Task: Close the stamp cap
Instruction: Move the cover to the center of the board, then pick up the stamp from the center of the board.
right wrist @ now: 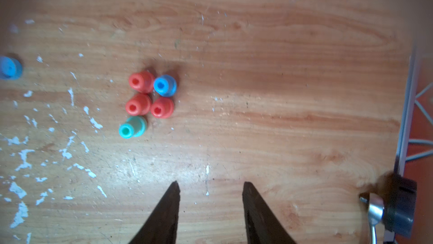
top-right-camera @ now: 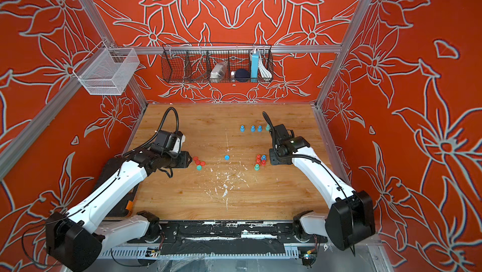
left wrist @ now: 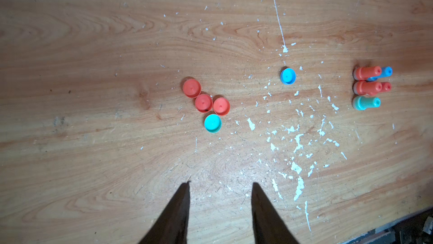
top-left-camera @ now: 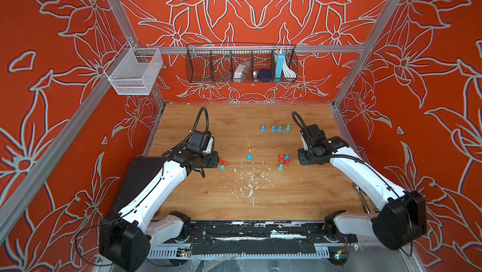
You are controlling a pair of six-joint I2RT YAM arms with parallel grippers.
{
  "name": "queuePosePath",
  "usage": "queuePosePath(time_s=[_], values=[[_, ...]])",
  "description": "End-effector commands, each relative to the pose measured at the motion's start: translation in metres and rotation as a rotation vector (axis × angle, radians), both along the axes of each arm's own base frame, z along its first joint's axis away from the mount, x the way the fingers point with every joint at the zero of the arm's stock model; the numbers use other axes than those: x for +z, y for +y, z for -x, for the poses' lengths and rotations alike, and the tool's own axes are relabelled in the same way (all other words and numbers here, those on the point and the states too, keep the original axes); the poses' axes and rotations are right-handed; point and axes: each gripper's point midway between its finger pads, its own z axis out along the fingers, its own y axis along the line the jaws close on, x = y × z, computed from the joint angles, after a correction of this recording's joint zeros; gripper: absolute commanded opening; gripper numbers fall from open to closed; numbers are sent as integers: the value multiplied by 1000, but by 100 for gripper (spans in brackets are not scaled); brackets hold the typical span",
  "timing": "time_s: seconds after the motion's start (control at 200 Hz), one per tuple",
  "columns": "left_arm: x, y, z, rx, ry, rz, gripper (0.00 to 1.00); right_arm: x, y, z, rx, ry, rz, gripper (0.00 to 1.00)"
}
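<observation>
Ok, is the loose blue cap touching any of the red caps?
No, the blue cap lies by itself, clearly apart from the three red caps clustered with the teal cap.

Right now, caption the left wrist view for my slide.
Open left gripper facing four clustered caps, a lone blue cap and five stamps.

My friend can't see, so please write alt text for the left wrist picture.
Three red caps and a teal cap sit clustered on a scratched wooden table, with a blue cap apart. Five stamps stand farther off, and the left gripper is open, holding nothing.
</observation>
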Motion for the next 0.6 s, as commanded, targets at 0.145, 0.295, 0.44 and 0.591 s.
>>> queuePosePath(time_s=[0.145,0.295,0.44,0.591], values=[[9,12,2,4,-55,-47,44,-11,25,-23,71,94,-17,48],[9,11,2,4,-52,-46,44,-26,30,-32,72,123,-14,47],[9,12,2,4,-52,-48,44,-41,37,-37,75,157,-28,45],[9,12,1,4,-52,-50,44,-50,41,-44,77,171,-25,45]])
